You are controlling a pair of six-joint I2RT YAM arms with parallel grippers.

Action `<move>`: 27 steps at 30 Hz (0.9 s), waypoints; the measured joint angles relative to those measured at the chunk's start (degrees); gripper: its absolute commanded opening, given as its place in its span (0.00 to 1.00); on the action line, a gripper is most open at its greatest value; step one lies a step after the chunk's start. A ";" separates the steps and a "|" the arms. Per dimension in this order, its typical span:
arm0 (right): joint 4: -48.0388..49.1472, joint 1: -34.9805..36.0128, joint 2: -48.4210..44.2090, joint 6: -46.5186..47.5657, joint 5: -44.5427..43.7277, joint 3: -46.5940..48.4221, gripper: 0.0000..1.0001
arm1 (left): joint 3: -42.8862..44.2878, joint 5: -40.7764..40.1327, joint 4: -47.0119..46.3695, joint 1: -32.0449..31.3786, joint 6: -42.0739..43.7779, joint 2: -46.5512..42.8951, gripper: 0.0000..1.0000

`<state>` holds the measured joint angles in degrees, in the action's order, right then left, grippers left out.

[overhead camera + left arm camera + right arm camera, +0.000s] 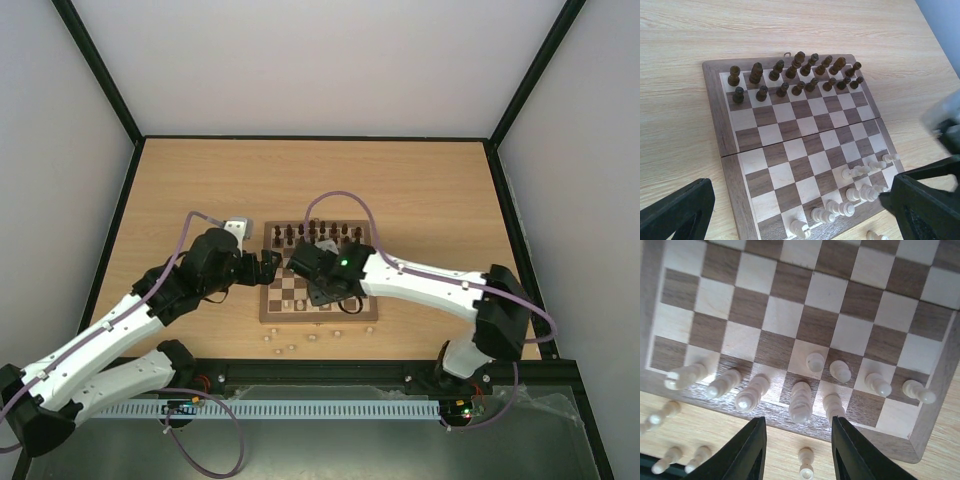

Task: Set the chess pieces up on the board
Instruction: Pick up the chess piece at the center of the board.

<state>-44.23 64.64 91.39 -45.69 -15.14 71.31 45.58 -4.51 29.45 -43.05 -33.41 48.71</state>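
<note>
board [805, 146] sits mid-table [420, 190]: dark/cream checks, light brown border. dark pieces [795, 75] fill the two far rows. pale pieces [801, 401] partly fill the near rows, with loose pale pieces [290, 346] on the table off the near edge. left gripper [268, 266] at the board's left edge, jaws spread wide, empty. right gripper [799, 422] over the near border, jaws parted, gripping nothing.
</note>
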 measured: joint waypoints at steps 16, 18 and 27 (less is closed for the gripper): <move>6.27 0.26 -27.50 0.55 -8.72 -15.96 0.73 | 2.49 -2.08 -0.35 0.00 -0.63 7.52 0.99; 6.91 0.24 -28.81 0.68 -9.16 -17.03 0.81 | 3.30 -2.67 -0.46 0.00 -0.74 8.74 0.99; 10.23 -1.75 -30.21 5.38 -8.04 -18.18 0.99 | 7.72 -6.97 -0.68 0.00 -1.42 13.62 0.99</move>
<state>-34.00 62.89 61.19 -40.32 -23.18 53.12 53.30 -11.49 28.77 -43.05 -34.83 62.33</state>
